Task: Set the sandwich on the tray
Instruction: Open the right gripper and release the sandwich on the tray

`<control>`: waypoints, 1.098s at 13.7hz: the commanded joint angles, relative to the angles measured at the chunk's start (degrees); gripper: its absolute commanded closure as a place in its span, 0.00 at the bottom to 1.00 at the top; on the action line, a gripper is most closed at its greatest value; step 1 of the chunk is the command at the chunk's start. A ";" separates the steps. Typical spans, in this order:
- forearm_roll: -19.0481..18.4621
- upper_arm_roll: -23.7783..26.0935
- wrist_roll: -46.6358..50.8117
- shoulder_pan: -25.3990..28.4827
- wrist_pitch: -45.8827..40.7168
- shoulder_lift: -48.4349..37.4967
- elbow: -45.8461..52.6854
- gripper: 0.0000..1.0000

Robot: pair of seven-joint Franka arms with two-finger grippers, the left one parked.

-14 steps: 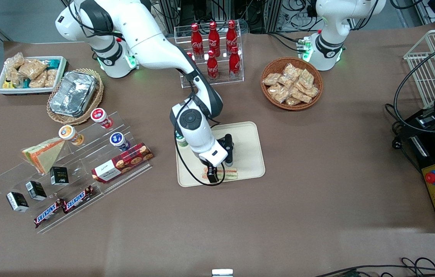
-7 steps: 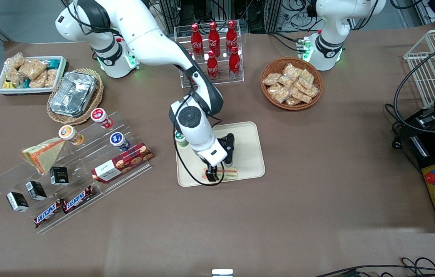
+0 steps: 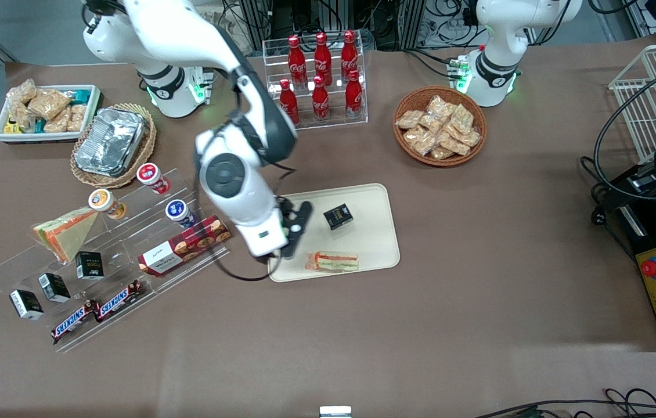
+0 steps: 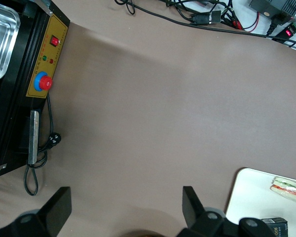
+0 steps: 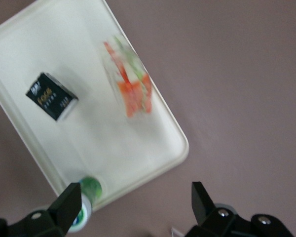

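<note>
- The sandwich [image 3: 332, 261] lies flat on the tray [image 3: 377, 244], near the rim closest to the front camera, cut edge showing its red and green stripes; nothing touches it, so the placement looks done
- The gripper [image 3: 293, 232] hangs above the tray's working-arm end, well clear of the sandwich, jaws apart and empty, fitting a release
- A small black box [image 3: 338, 216] sits on the tray, farther from the front camera than the sandwich, apart from it
- A green-capped bottle [image 5: 84, 205] stands close under the jaws at the tray's edge
</note>
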 commanded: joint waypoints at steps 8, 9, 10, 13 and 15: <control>-1.19 -23.86 2.61 -0.73 -17.20 -8.00 -0.55 0.01; -1.20 -24.91 5.06 -0.56 -18.00 -8.26 -0.55 0.01; -1.20 -25.53 7.96 -0.21 -18.36 -9.05 -0.55 0.01; -1.02 -25.36 19.73 -1.34 -18.36 -13.35 -0.55 0.01; -1.11 -24.23 21.43 -4.24 -18.97 -14.06 -0.55 0.01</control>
